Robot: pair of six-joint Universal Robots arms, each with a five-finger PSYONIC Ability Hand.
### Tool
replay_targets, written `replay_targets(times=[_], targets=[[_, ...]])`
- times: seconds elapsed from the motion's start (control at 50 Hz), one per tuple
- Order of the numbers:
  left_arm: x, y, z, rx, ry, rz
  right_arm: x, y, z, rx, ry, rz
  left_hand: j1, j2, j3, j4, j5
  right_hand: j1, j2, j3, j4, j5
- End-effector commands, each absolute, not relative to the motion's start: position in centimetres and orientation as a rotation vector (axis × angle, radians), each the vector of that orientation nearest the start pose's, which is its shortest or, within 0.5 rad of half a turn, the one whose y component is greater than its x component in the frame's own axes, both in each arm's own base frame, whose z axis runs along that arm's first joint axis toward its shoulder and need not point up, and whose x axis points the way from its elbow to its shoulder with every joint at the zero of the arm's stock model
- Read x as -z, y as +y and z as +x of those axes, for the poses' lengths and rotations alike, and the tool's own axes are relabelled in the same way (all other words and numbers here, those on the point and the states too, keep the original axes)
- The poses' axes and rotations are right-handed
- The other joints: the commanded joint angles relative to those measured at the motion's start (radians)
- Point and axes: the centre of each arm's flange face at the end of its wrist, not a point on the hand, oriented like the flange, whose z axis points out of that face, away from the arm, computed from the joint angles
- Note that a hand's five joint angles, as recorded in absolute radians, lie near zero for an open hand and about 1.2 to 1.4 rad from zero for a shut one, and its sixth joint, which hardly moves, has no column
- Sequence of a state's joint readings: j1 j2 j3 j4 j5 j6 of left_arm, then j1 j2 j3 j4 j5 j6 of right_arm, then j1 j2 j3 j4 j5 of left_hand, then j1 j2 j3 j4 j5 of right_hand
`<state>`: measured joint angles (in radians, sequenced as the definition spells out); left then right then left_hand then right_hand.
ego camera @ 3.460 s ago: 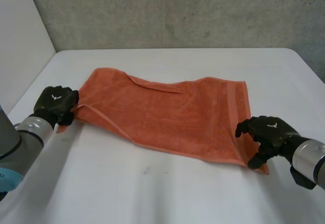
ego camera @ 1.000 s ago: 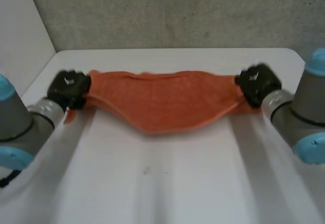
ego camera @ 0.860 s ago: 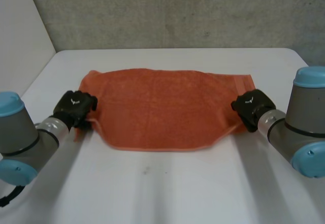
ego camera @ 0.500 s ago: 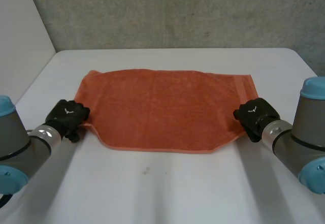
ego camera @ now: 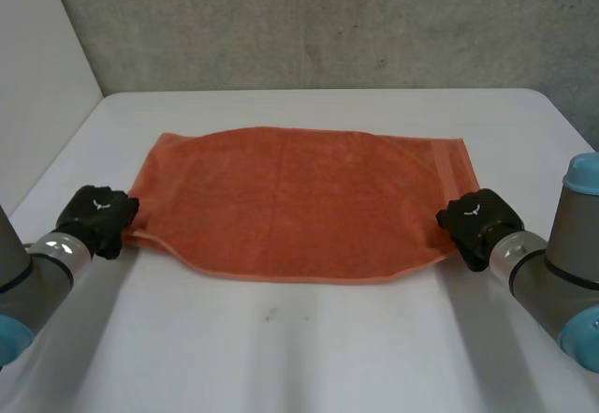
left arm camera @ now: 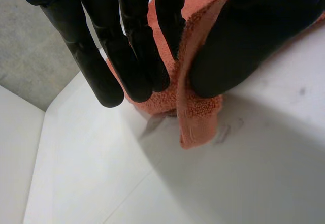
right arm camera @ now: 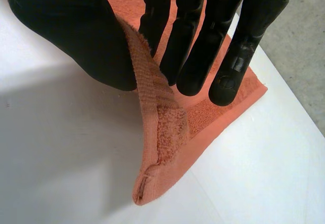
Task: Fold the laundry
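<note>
Orange towel lies spread on the white worktop; left hand pinches its near left corner, right hand pinches its near right corner.

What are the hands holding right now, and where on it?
Both hold the orange towel: the left hand pinches its near left corner between thumb and fingers, and the right hand pinches its near right corner.
</note>
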<state>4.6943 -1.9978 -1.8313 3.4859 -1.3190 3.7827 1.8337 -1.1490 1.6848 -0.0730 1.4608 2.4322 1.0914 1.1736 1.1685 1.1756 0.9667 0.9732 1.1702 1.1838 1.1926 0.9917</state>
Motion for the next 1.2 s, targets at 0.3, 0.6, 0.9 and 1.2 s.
replay_targets(times=[0.3, 0.6, 0.9, 1.2], targets=[[-16.0, -24.5, -14.4, 1.300, 2.183, 1.281, -19.1, -22.7, 16.6, 1.070, 2.647, -1.735, 0.305, 0.223, 0.228, 0.221, 0.255, 0.423, 0.226, 0.212, 0.204, 0.230], [-15.0, -31.0, -17.8, 1.523, 1.943, 1.345, -17.4, -29.5, 18.6, 1.512, 2.586, -1.613, 0.305, 0.223, 0.228, 0.221, 0.255, 0.423, 0.226, 0.212, 0.204, 0.230], [-15.9, -40.0, -20.9, 1.729, 1.706, 1.304, -18.1, -37.8, 21.1, 1.866, 2.519, -1.542, 0.305, 0.223, 0.228, 0.221, 0.255, 0.423, 0.226, 0.212, 0.204, 0.230], [-12.5, -43.8, -23.9, 1.836, 1.615, 1.367, -15.3, -42.5, 22.2, 1.983, 2.502, -1.515, 0.305, 0.223, 0.228, 0.221, 0.255, 0.423, 0.226, 0.212, 0.204, 0.230]])
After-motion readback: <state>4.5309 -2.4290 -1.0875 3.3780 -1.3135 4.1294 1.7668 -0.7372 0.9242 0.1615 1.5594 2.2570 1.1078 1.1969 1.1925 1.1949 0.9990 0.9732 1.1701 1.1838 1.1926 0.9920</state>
